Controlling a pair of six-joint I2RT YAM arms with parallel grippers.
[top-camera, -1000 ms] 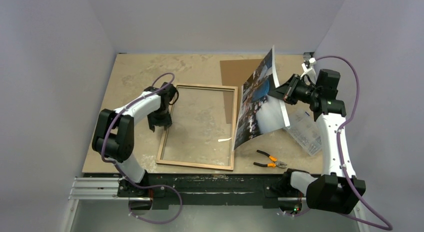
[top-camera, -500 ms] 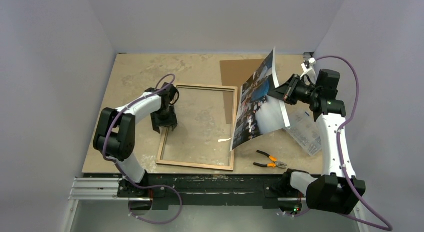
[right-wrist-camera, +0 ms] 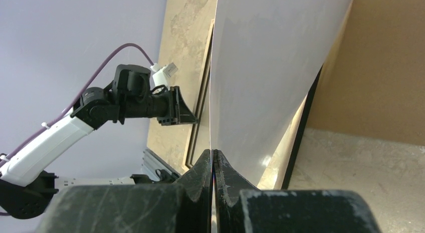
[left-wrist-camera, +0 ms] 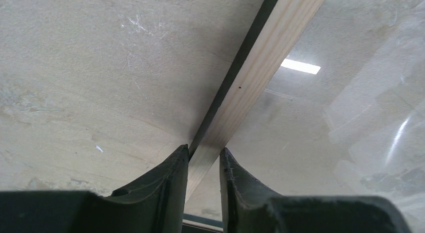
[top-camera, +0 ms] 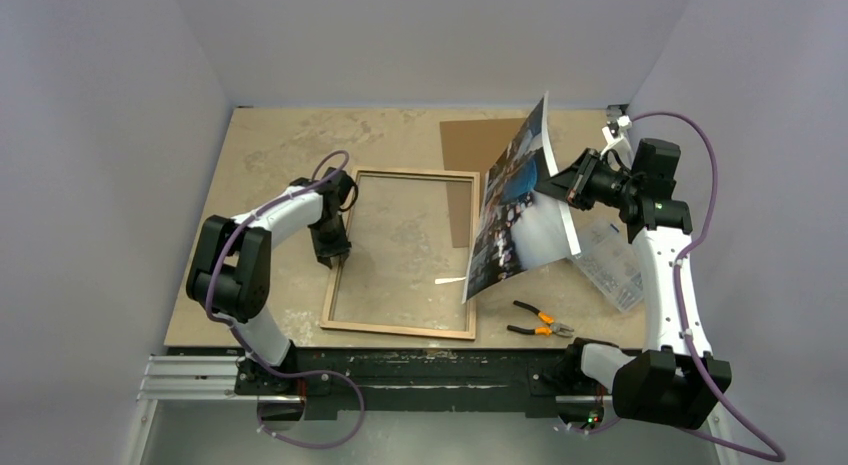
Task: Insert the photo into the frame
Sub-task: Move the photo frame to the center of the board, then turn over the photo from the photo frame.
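My left jaws pinch the left rail of the frame [top-camera: 400, 250], which lies wood side up on the desk [top-camera: 280, 145]. My right jaws, pressed together on its edge, hold the photo [top-camera: 515, 220] upright beside it. Insertion not yet done.

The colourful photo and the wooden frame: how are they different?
The large colourful street-scene photo stands almost upright in the air; the thin light-wood rectangular frame lies flat on the beige table. The photo is a solid sheet with a white back; the frame is rails around a clear pane. The right gripper pinches the photo's edge; the left gripper grips a frame rail. Both are big rectangles.
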